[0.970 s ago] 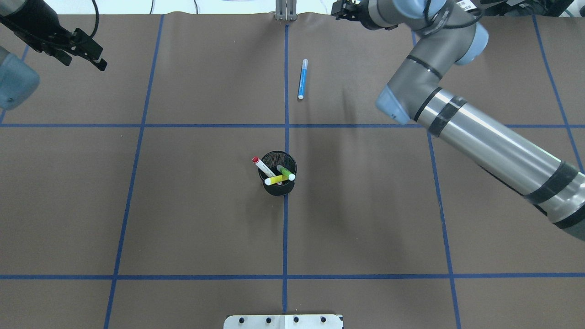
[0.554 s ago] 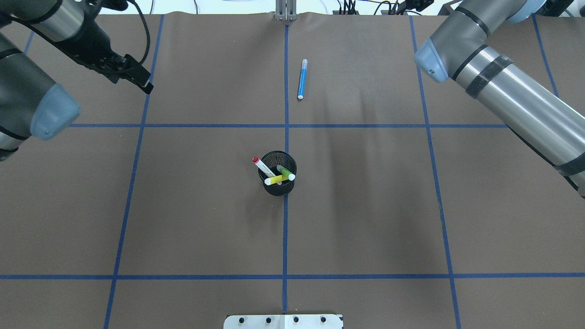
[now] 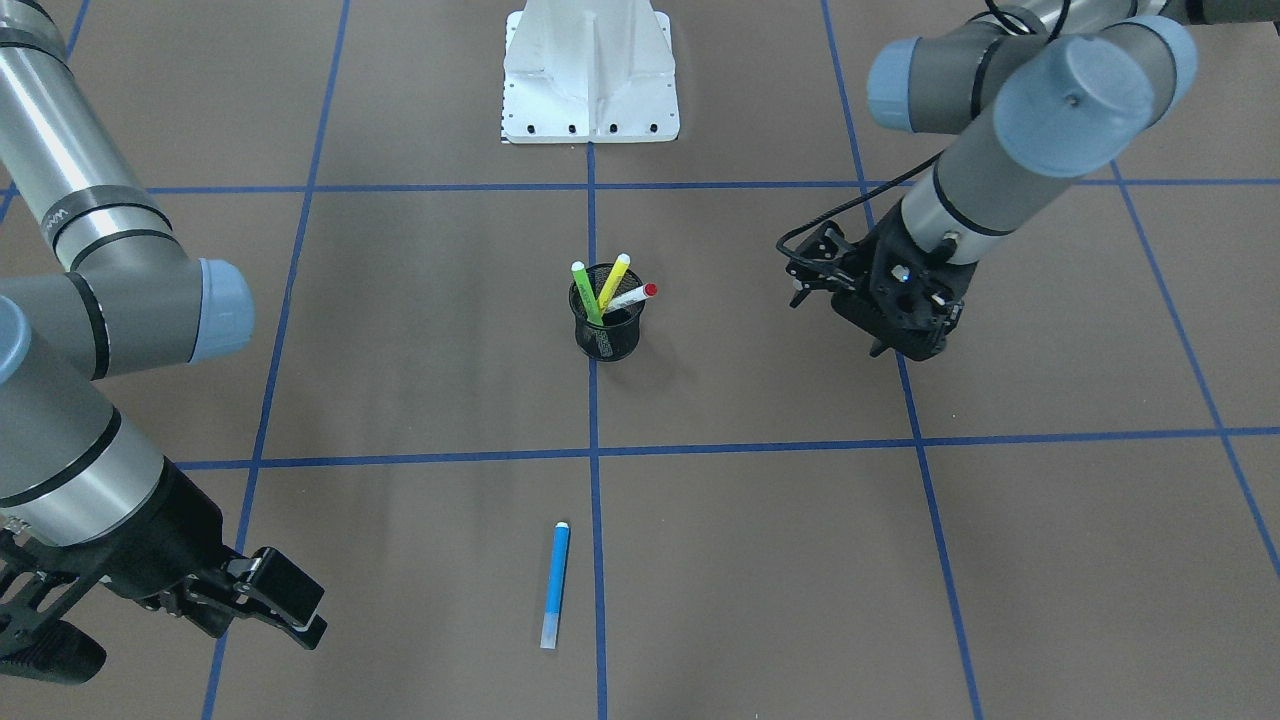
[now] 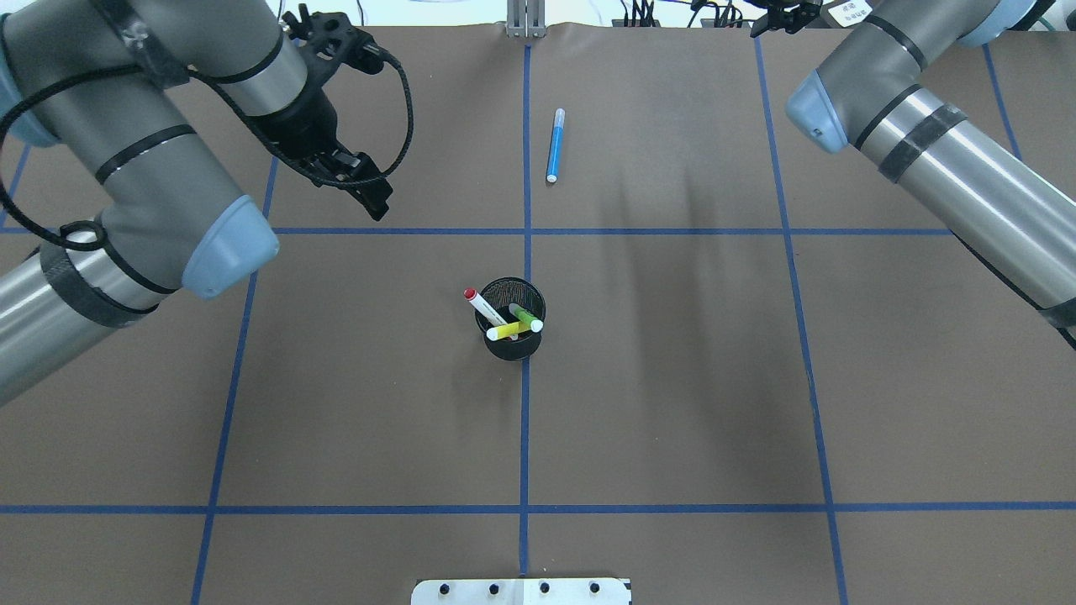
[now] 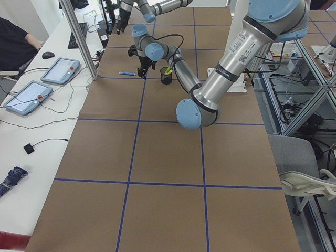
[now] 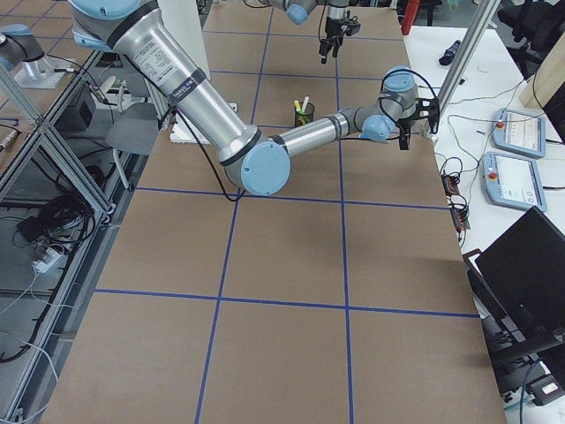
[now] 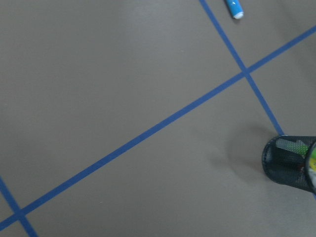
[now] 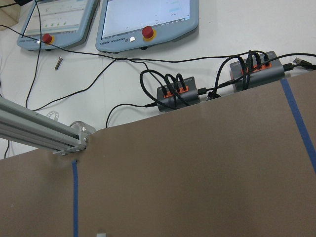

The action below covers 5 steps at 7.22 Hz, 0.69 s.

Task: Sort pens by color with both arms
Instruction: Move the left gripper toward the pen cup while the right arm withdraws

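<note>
A black mesh cup (image 4: 511, 349) stands at the table's centre, also in the front view (image 3: 607, 338). It holds the white pen with red ends (image 4: 483, 307), the green pen (image 4: 526, 318) and the yellow pen (image 4: 504, 331). The blue pen (image 4: 554, 144) lies alone on the far half, near the centre line (image 3: 554, 585). My left gripper (image 4: 376, 200) hovers left of and beyond the cup, empty, and looks open (image 3: 908, 350). My right gripper (image 3: 305, 612) is open and empty at the far right edge, away from the blue pen.
Blue tape lines divide the brown table cover into squares. The white pedestal base (image 3: 590, 70) stands at the near edge. A metal post (image 4: 525, 21) stands at the far edge. Cables, hubs and tablets (image 8: 148, 19) lie beyond that edge.
My left arm has swung in from the far left, and its gripper has moved right and nearer to the cup. My right arm has drawn back to the far right edge. The pens have not moved.
</note>
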Tool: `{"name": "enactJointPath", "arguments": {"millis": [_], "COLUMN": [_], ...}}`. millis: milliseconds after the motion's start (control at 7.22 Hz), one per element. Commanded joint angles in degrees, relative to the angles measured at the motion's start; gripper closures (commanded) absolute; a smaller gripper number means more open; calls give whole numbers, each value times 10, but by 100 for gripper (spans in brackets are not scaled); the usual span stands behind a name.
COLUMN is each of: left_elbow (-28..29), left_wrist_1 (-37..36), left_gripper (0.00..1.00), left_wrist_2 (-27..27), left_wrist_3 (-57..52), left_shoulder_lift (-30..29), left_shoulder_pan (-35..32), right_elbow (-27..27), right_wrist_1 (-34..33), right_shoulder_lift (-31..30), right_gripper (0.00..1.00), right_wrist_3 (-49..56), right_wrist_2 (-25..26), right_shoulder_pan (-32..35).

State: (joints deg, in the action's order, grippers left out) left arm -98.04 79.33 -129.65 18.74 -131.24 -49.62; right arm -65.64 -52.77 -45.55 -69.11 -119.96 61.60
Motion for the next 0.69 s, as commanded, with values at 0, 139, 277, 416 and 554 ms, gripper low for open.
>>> {"name": "enactJointPath", "arguments": {"millis": [0,139,277,416,554], "left_elbow": [5,5,15,42,57], "left_wrist_1": [-30,-18,45,141,230], "left_gripper": [1,1,1,1,2], "left_wrist_2": [1,-4,-6,-6,-5], "left_wrist_3": [-2,48,122,200,246], "left_shoulder_lift": [-23,-23,-19,-9,14], "left_shoulder_pan": [27,30,37,46,60], "right_elbow": [1,0,0,0,0], "right_wrist_1": [0,0,0,1,1], "right_shoulder_lift": [-7,-12,-14,-16,-17], "right_gripper": [0,0,0,0,0], "right_wrist_3": [-1,-1,-1,-1,0], "right_wrist_2": [-1,-1,-1,-1,-1], "right_shoulder_pan": [0,-1,-1,-1,-1]}}
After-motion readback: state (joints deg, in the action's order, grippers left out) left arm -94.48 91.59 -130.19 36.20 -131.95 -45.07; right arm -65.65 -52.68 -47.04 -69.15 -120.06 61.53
